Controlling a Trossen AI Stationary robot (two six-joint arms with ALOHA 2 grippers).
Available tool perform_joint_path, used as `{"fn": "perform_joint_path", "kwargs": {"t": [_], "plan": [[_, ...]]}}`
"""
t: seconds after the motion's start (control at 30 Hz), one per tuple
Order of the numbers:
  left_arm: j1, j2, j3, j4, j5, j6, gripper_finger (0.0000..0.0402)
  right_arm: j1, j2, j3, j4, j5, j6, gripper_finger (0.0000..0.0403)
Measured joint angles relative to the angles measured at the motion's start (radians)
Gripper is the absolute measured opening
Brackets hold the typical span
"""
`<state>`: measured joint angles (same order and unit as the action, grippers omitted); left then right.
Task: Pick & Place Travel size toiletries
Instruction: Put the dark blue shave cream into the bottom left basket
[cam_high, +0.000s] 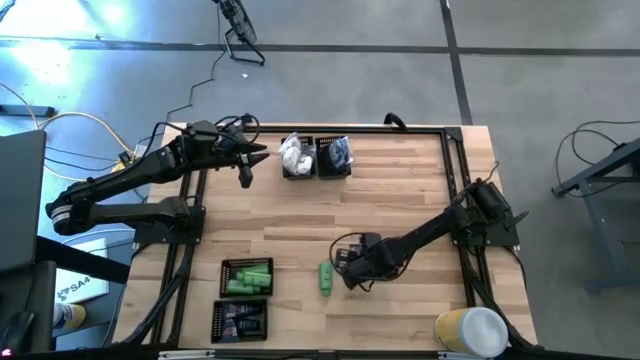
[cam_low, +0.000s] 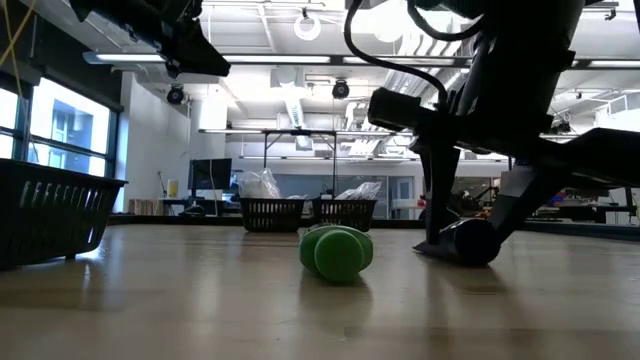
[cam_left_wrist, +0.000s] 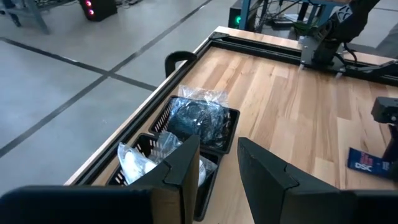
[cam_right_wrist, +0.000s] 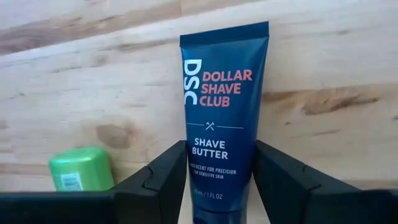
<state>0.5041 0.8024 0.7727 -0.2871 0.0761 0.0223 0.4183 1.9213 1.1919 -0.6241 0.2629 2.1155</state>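
A: Two fingers of the right pincer (cam_right_wrist: 216, 186) flank the navy shave butter tube (cam_right_wrist: 222, 112), one on each narrow edge, touching or all but touching it. I would call that a grasp settling on the tube, which lies flat on the counter (cam_high: 400, 190).

B: How should it finish the pick?

A: By my judgement, keep the tube centred between the pads, squeeze only until it stops sliding, since a soft tube will bulge, then lift straight up before travelling. The green tube (cam_right_wrist: 79, 169) lies just beside it, so a sideways drag could knock it rolling.

B: Where does that sit on the counter?

A: Near the front middle, right pincer (cam_high: 352, 268) low over it, green tube (cam_high: 325, 277) at its side. Farther toward the left front corner stand a mesh tray of green tubes (cam_high: 247, 277) and a tray of navy tubes (cam_high: 240, 319); the navy one looks the likely goal.

B: And the other arm?

A: The left pincer (cam_left_wrist: 214, 168) hovers partly parted and empty, to the left of the back trays holding white packets (cam_high: 294, 154) and bagged dark pieces (cam_high: 335, 154).
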Motion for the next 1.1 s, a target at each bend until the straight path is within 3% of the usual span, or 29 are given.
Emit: {"fn": "perform_joint_path", "kwargs": {"t": [0.53, 0.87, 1.1], "plan": [[0.0, 0.0, 0.0, 0.0, 0.0, -0.001, 0.0108, -0.023, -0.003, -0.002, -0.089, 0.049, -0.052, 0.0167], [0.0, 0.0, 0.0, 0.0, 0.001, -0.001, 0.0108, -0.033, -0.115, -0.004, -0.249, 0.051, -0.072, 0.0167], [0.0, 0.0, 0.0, 0.0, 0.001, -0.001, 0.0108, -0.042, -0.144, -0.003, -0.24, -0.013, -0.226, 0.0167]]}}
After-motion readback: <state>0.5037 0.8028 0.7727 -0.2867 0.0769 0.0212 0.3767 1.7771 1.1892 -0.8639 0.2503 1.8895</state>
